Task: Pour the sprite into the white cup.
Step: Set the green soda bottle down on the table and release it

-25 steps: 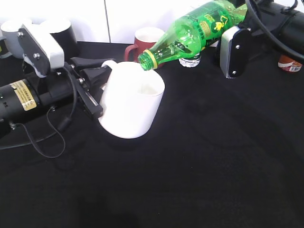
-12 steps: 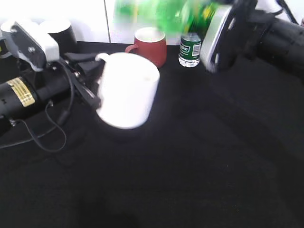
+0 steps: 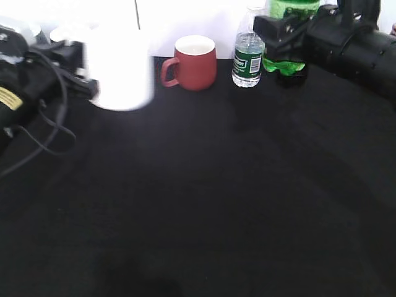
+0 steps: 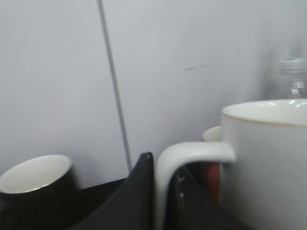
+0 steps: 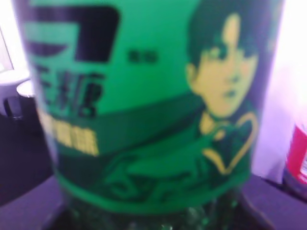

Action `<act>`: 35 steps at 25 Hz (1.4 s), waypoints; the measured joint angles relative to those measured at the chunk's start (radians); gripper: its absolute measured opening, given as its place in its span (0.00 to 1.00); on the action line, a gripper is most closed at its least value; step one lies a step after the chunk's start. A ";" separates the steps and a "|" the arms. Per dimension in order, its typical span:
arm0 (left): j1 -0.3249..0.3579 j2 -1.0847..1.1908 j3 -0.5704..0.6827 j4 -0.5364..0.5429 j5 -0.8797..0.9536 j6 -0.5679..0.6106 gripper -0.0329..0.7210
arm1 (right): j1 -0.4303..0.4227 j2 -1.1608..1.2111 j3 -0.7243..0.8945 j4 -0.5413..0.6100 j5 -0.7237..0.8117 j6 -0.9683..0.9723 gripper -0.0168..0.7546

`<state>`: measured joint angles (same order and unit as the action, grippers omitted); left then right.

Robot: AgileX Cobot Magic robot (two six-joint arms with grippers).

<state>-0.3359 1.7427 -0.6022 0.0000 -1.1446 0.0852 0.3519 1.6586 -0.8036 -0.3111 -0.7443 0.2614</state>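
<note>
The white cup (image 3: 119, 71) is upright at the back left, blurred by motion, held by its loop handle (image 4: 172, 158) in my left gripper (image 3: 77, 83). In the left wrist view the dark fingers (image 4: 160, 191) are shut on either side of the handle, with the cup's body (image 4: 264, 163) to the right. The sprite (image 3: 286, 37) stands upright at the back right, its bumpy base near the tabletop, with my right gripper (image 3: 286, 46) around it. In the right wrist view the green label (image 5: 148, 105) fills the frame between the fingers at the lower corners.
A reddish-brown mug (image 3: 193, 62) and a small clear water bottle (image 3: 247, 52) stand at the back between the arms. A dark mug with a white inside (image 4: 38, 187) sits behind the left gripper. A red-labelled object (image 5: 297, 153) is at the right. The cloth (image 3: 204, 198) is black.
The sprite swung from tilted over the cup back to upright at the back right. The left gripper carried the white cup left and toward the back, levelling it.
</note>
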 joint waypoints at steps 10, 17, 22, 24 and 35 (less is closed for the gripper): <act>0.086 0.352 -0.363 -0.013 0.011 0.003 0.10 | -0.167 -0.045 0.093 0.033 0.024 0.000 0.58; 0.105 0.519 -0.607 -0.020 0.127 0.003 0.10 | -0.176 -0.045 0.093 0.039 0.023 0.000 0.58; 0.105 0.587 -0.725 0.000 0.189 0.003 0.10 | -0.176 -0.045 0.093 0.059 0.022 0.000 0.58; 0.105 0.590 -0.752 0.000 0.214 0.003 0.10 | -0.176 -0.045 0.093 0.061 0.022 0.000 0.58; 0.104 0.627 -0.794 0.027 0.247 -0.007 0.25 | -0.176 -0.045 0.093 0.073 0.022 0.000 0.58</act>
<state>-0.2315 2.3700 -1.3961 0.0267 -0.8975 0.0778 0.1759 1.6138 -0.7107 -0.2383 -0.7219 0.2614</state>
